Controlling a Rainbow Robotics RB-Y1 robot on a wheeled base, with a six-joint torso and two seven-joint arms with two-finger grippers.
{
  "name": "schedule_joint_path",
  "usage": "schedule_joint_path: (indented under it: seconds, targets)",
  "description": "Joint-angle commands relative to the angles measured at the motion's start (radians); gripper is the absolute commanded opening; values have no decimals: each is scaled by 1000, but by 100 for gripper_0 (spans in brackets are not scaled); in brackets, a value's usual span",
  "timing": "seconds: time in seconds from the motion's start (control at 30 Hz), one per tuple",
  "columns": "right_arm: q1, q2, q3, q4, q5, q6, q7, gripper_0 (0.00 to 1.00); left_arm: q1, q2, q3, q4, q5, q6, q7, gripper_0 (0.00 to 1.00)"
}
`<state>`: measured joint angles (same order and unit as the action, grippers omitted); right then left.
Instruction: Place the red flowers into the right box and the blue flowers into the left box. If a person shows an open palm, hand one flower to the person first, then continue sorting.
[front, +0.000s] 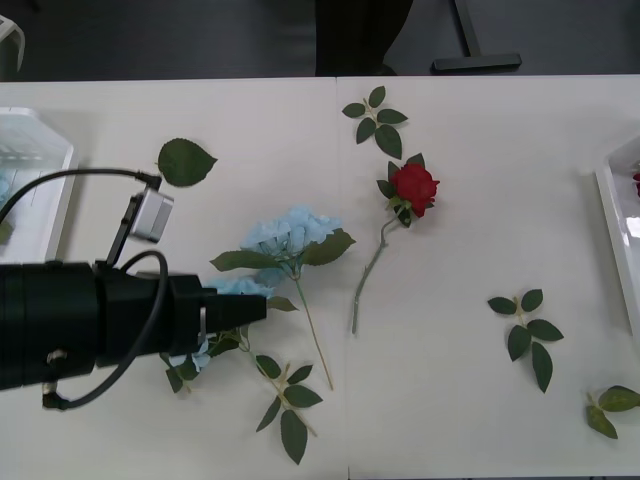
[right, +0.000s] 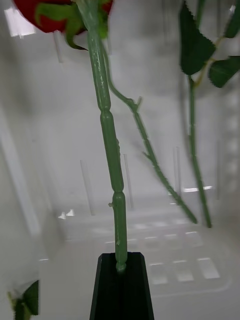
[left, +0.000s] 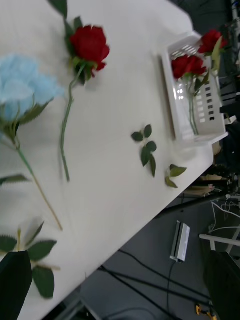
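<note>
Right wrist view: my right pincer (right: 120, 270) grips a red rose stem (right: 111, 150) above the right box (right: 175, 260), so I judge a release comes next. Front view: my left pincer (front: 255, 308), whose state I cannot tell, reaches over a blue hydrangea (front: 290, 235); another rose (front: 413, 188) lies mid-table (front: 450, 400). Left wrist view shows three roses (left: 187, 66) at that box.

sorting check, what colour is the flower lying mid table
Red, a rose with a green stem; clearest in the front view.
</note>
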<state>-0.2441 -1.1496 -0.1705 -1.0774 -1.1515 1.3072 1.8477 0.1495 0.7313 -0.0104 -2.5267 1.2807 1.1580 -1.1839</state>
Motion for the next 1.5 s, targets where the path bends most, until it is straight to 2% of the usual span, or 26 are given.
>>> schedule_joint_path:
  seconds: [0.03, 0.13, 0.23, 0.43, 0.47, 0.53, 0.63, 0.7, 0.83, 1.07, 1.2, 1.33, 1.43, 1.5]
  targets:
    - [5, 56, -14, -2, 119, -77, 2, 0, 114, 45, 27, -91, -100, 72, 198, 100]
    - [3, 97, -12, 10, 200, -112, 1, 0, 157, 45, 15, -91, -149, 109, 333, 100]
    - [3, 133, -12, 10, 259, -147, 5, 0, 157, 42, -22, -91, -202, 135, 435, 100]
    - [8, 151, 28, 11, 357, -213, 19, 0, 110, 14, -177, -91, -423, 166, 596, 100]
    - [8, 151, 36, 11, 365, -221, 21, 11, 96, 3, -206, -91, -458, 173, 618, 100]
    - [5, 151, 36, 11, 361, -230, 25, 47, 51, -20, -279, -72, -557, 209, 649, 100]
    - [-1, 151, 36, 8, 352, -227, 39, 77, 2, -58, -370, -24, -678, 238, 699, 100]
    - [-4, 149, 36, 8, 346, -229, 53, 88, -22, -87, -410, 17, -730, 238, 733, 100]
    - [-12, 149, 16, 8, 334, -224, 128, 99, -62, -125, -464, 94, -805, 238, 733, 100]
    - [-46, 136, -50, -6, 187, -46, 240, 100, -139, -148, -522, 227, -902, 213, 664, 100]
    - [-80, 130, -50, -58, 62, 63, 212, 100, -176, -185, -545, 292, -939, 189, 669, 100]
    - [-118, 131, 8, -147, -65, 130, 85, 100, -228, -216, -566, 361, -980, 190, 672, 100]
    - [-124, 131, 49, -251, -109, 130, -73, 100, -248, -233, -577, 407, -1006, 183, 667, 100]
    - [-138, 134, 111, -366, -99, 118, -283, 100, -260, -237, -592, 444, -1031, 158, 661, 100]
